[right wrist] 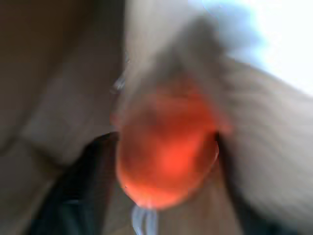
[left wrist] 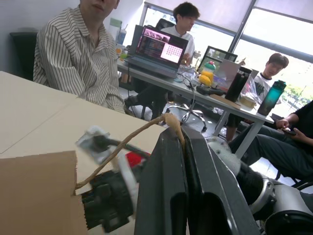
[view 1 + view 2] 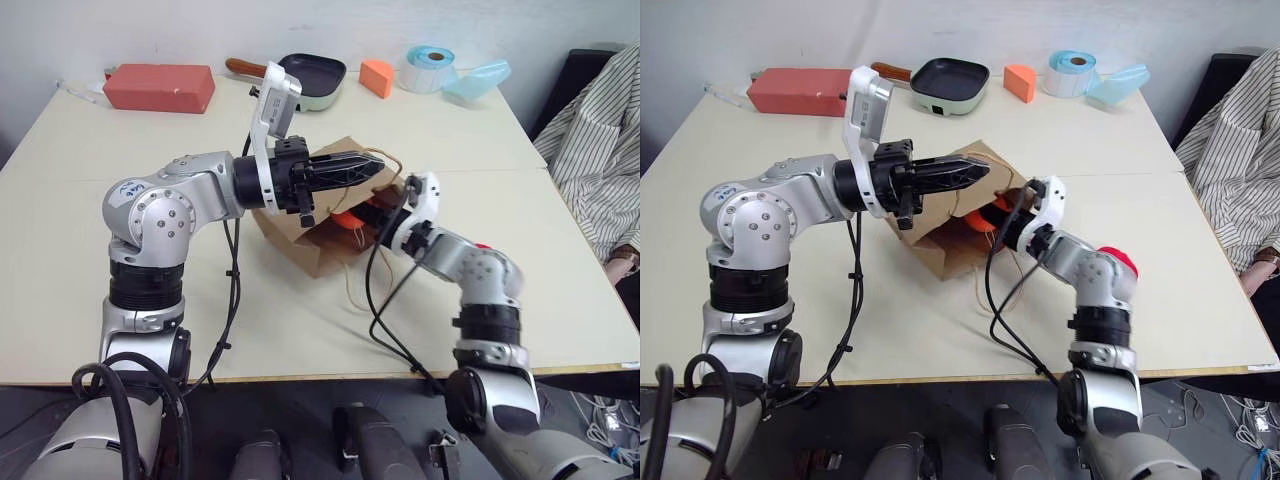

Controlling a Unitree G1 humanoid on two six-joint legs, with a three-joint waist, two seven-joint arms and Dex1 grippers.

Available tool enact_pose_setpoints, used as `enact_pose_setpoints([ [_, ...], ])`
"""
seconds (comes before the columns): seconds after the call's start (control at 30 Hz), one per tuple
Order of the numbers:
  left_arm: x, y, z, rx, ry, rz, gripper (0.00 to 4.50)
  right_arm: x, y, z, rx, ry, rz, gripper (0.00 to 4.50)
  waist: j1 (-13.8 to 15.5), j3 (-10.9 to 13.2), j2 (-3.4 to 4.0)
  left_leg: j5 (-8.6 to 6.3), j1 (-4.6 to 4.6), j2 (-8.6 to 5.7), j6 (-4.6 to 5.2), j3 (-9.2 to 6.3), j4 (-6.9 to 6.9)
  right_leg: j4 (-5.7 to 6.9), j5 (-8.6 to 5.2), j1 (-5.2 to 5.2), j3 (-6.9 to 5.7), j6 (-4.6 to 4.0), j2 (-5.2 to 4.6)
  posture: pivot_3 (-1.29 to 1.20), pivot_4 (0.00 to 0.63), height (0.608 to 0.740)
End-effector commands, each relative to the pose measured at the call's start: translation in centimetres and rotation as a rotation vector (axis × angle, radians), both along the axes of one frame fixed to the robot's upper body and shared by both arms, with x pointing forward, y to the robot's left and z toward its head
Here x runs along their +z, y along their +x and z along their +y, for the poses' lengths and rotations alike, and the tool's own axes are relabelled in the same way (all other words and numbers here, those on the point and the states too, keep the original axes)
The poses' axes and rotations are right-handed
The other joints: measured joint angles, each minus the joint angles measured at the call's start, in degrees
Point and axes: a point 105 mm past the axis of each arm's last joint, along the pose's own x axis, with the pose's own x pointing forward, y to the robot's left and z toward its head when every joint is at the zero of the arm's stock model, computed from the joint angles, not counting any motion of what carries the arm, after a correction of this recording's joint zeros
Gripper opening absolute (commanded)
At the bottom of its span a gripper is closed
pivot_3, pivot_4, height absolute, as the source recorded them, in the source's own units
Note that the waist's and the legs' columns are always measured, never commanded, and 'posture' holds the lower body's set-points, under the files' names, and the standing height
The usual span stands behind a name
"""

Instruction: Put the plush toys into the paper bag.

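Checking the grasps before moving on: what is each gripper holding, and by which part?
Left gripper pinches the paper bag by a cord handle. Right gripper: fingers flank the orange plush toy, hold unclear.

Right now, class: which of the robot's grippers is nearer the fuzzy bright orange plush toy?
Right. The right gripper is at the orange toy inside the brown paper bag's mouth; the left gripper holds the bag's handle above.

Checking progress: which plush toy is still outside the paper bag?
The small red fuzzy plush toy, lying on the tan table; the bright orange fuzzy one is in the brown paper bag mouth.
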Motion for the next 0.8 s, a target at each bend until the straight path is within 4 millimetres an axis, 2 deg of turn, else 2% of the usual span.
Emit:
enact_pose_setpoints([
  [0.03, 1.2, -0.3, 0.4, 0.007, -0.023, -0.053, 0.0, 2.6, -3.8, -0.7, 0.038, -0.154, -0.16, 4.48, 0.2, 0.0, 0.0, 0.0, -0.01, -0.01, 0.0, 0.0, -0.01, -0.02, 0.0, 0.0, 0.0, 0.0, -0.01, 0.0, 0.15, 0.74],
  [0.17, 1.1, -0.2, 0.4, 0.009, -0.026, -0.051, 0.0, 2.3, -8.3, -3.7, 0.017, -0.424, -0.242, 4.48, 0.9, 0.0, 0.0, -0.02, 0.03, -0.02, -0.02, 0.01, -0.06, -0.26, -0.01, 0.01, 0.01, 0.01, 0.01, 0.0, 0.15, 0.74],
  [0.27, 1.0, -0.2, 0.5, 0.011, -0.025, -0.052, 0.0, 2.9, -10.1, -7.8, -0.102, -0.585, -0.283, 4.48, 1.5, 0.0, 0.0, -0.02, 0.05, -0.03, -0.03, 0.03, -0.1, -0.37, -0.01, 0.05, 0.04, 0.02, 0.03, 0.0, 0.15, 0.74],
  [0.3, 1.0, -0.2, 0.6, 0.012, -0.025, -0.052, 0.0, 2.7, -10.1, -9.9, -0.183, -0.662, -0.268, 4.48, 1.6, 0.0, 0.0, -0.02, 0.05, -0.04, -0.03, 0.03, -0.11, -0.4, -0.01, 0.07, 0.04, 0.02, 0.04, 0.0, 0.15, 0.74],
  [0.37, 1.0, -0.2, 0.7, 0.013, -0.026, -0.052, 0.0, 2.0, -10.1, -12.9, -0.282, -0.759, -0.23, 4.48, 1.7, 0.0, -0.03, -0.03, 0.14, -0.06, -0.01, 0.04, -0.12, -0.49, -0.01, 0.19, 0.06, 0.04, 0.04, 0.0, 0.15, 0.74],
  [0.43, 0.9, -0.2, 0.7, 0.013, -0.026, -0.051, 0.0, 0.4, -9.8, -15.0, -0.319, -0.853, -0.182, 4.48, 1.8, 0.0, -0.04, -0.03, 0.26, -0.06, -0.01, 0.04, -0.18, -0.54, 0.0, 0.3, 0.06, 0.05, 0.05, 0.0, 0.15, 0.74],
  [0.5, 0.9, -0.2, 0.6, 0.013, -0.025, -0.052, 0.0, -0.9, -9.2, -16.1, -0.339, -0.886, -0.16, 4.48, 1.8, 0.0, -0.05, -0.03, 0.33, -0.06, -0.01, 0.07, -0.23, -0.55, 0.0, 0.34, 0.12, 0.05, 0.1, 0.0, 0.15, 0.74],
  [0.57, 1.0, -0.1, 0.5, 0.013, -0.027, -0.054, 0.0, -2.4, -7.7, -17.1, -0.381, -0.878, -0.138, 4.48, 1.6, 0.0, -0.06, -0.03, 0.38, -0.05, -0.01, 0.15, -0.23, -0.52, 0.0, 0.34, 0.2, 0.05, 0.13, 0.0, 0.15, 0.74],
  [0.67, 1.1, -0.1, 0.4, 0.013, -0.028, -0.059, 0.0, -4.5, -6.0, -17.2, -0.405, -0.734, -0.07, 4.48, 1.4, 0.0, -0.06, -0.03, 0.4, -0.04, -0.01, 0.19, -0.17, -0.45, 0.01, 0.33, 0.24, 0.06, 0.14, 0.0, 0.15, 0.74],
  [0.77, 1.1, -0.1, 0.6, 0.019, -0.024, -0.066, 0.0, -5.6, -5.3, -17.3, -0.404, -0.702, -0.045, 3.86, 1.6, 0.0, -0.01, -0.02, 0.38, -0.03, -0.02, 0.17, -0.15, -0.38, 0.01, 0.27, 0.23, 0.06, 0.14, 0.0, 0.15, 0.74],
  [0.8, 1.1, -0.1, 0.7, 0.024, -0.023, -0.067, 0.0, -5.8, -5.3, -17.2, -0.399, -0.671, -0.03, 3.54, 1.8, 0.0, -0.01, -0.02, 0.36, -0.03, -0.02, 0.18, -0.15, -0.39, 0.01, 0.25, 0.23, 0.06, 0.13, 0.0, 0.15, 0.74],
])
